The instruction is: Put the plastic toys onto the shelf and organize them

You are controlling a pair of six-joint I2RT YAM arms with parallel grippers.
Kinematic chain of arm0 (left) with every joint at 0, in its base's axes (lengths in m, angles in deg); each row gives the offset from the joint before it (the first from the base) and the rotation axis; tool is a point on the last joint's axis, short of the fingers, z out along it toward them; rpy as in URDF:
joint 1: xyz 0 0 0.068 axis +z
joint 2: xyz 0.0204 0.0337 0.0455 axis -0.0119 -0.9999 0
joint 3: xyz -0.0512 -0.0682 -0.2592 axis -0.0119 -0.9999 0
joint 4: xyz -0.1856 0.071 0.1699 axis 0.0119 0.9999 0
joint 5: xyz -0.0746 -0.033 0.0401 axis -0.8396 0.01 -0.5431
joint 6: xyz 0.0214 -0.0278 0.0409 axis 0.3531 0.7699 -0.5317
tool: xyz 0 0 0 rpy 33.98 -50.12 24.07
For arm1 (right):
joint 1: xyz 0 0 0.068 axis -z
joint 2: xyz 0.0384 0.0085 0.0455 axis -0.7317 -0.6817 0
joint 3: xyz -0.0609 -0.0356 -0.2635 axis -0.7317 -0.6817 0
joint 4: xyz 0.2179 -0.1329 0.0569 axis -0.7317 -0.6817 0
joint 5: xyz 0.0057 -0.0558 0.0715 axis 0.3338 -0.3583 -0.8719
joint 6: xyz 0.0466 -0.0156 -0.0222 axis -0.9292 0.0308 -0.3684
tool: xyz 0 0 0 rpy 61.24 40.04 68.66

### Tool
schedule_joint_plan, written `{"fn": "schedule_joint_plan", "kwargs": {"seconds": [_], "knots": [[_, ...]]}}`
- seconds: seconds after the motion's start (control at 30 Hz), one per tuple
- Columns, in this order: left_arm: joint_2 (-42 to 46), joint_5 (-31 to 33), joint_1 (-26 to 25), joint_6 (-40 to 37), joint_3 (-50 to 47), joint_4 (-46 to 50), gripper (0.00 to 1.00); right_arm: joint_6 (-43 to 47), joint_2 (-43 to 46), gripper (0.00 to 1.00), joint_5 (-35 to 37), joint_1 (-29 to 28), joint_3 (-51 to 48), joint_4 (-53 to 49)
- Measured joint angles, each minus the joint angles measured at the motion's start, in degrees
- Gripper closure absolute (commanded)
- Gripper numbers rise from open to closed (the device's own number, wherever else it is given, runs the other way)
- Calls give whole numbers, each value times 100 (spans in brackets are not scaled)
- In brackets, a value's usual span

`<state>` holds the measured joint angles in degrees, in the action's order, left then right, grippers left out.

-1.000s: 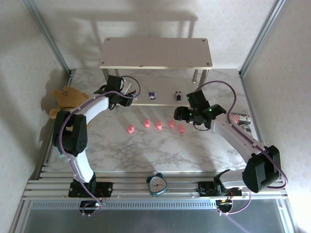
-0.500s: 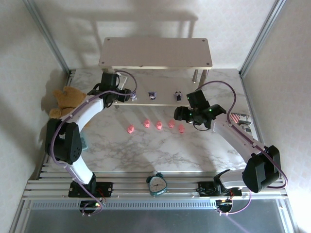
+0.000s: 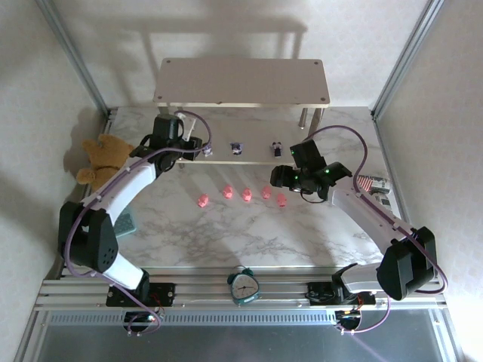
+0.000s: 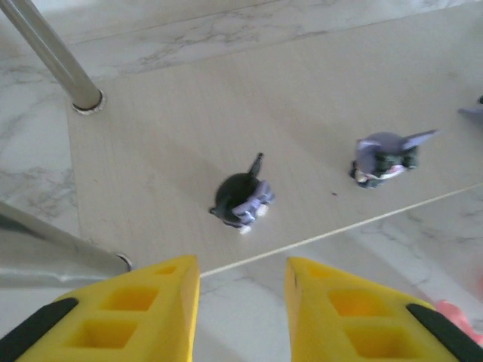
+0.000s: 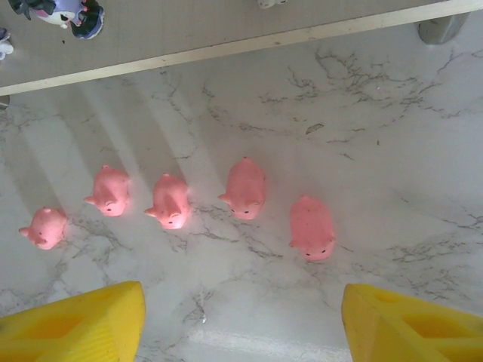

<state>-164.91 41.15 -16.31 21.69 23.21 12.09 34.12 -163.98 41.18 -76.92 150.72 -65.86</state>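
**1. Toys: handling**
The pink pigs [image 5: 245,188] and the dark figurines [image 4: 241,200] are small moulded plastic pieces. Treat them as light, rigid and smooth-skinned, and so likely to skid or topple if touched on one side only. Grip each across the flanks at mid-body. Avoid ears, tails and snouts, which look too thin to hold.

**2. Toys: location**
Five pigs sit in a loose row on the table [image 5: 392,151], below and ahead of the right gripper [image 5: 241,294], mostly off to its left. None is on the shelf [image 3: 241,79] yet. The three figurines are on the shelf's lower board [image 4: 189,121]. One is just ahead of the left gripper [image 4: 241,268] and centred on its gap. A second stands further ahead and to the right, and a third is at the far right edge of the left wrist view.

**3. Grippers**
- Left gripper: jaws apart, nothing between them.
- Right gripper: jaws spread wide, holding nothing.

**4. Surface**
The lower board is flat and matt. The marble-pattern table is glossy and likely offers little friction.

**5. Clearance**
- The upper board overhangs the lower one, so reach the lower board from the front.
- A metal leg [image 4: 53,56] stands ahead and to the left of the left gripper.
- The teddy bear [image 3: 102,154] lies outboard of the left arm.
- The alarm clock [image 3: 243,286] is well behind both grippers.
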Motion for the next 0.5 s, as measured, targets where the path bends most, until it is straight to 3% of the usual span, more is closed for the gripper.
{"fn": "schedule_joint_plan", "kwargs": {"seconds": [0.13,0.33,0.5], "knots": [[367,-79,-125,752,-413,-181,92,2,0,36,-2,-4,0,0],[422,-358,-146,1899,-1158,-798,93,28,-7,46,-26,-4,0,39],[140,-393,-280,2614,-1449,-1344,94,26,-46,48,-116,-4,0,136]]}}
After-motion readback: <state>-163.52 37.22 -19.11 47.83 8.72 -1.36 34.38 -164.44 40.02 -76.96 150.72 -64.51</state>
